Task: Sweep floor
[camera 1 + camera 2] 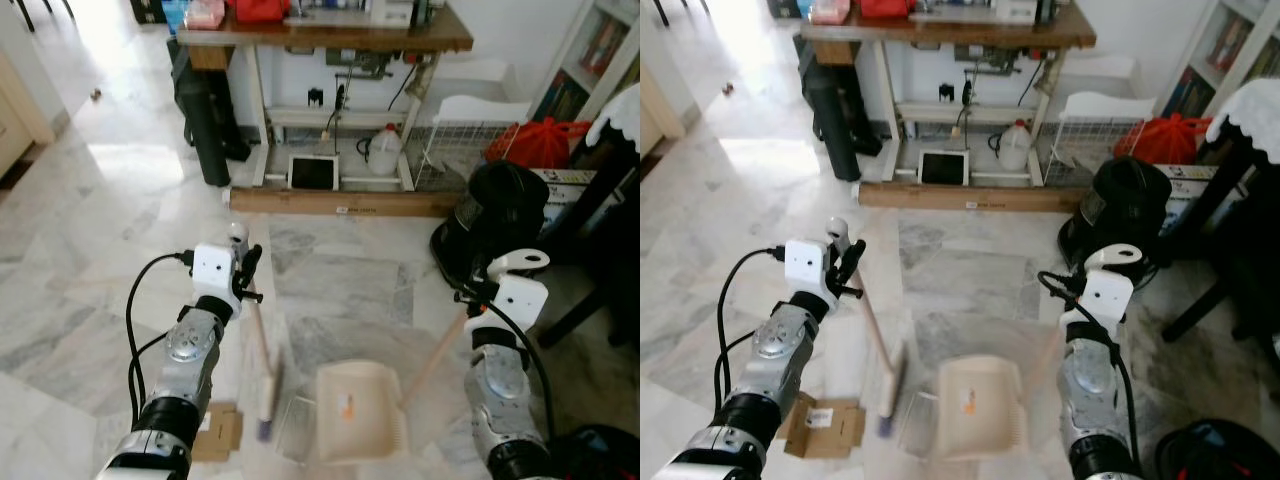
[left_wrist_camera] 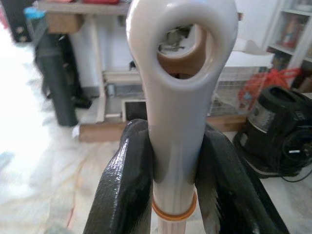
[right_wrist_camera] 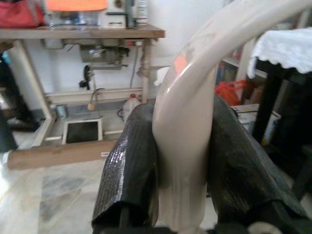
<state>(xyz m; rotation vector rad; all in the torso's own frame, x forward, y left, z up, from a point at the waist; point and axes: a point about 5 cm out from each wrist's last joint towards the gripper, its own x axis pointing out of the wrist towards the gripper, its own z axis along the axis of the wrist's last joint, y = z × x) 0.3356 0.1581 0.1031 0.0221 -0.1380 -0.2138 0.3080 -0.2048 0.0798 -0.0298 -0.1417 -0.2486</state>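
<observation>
The left end effector (image 1: 243, 268) clamps the cream, loop-topped handle of a broom (image 1: 266, 385), its bristles on the pale marble floor (image 1: 100, 260). The right end effector (image 3: 181, 161) grips a cream dustpan (image 1: 360, 410) just right of the bristles. A worktop (image 1: 330, 35) stands far.

We stand on a grey-veined marble floor (image 1: 340, 270). On it before us lie a cream dustpan (image 1: 358, 410), a broom head (image 1: 267, 400) just beside it, and a flattened cardboard piece (image 1: 825, 425). Farther off, a black vacuum cleaner (image 1: 495, 220), a white jug (image 1: 385, 152) and a long cardboard package rest on the floor.
</observation>
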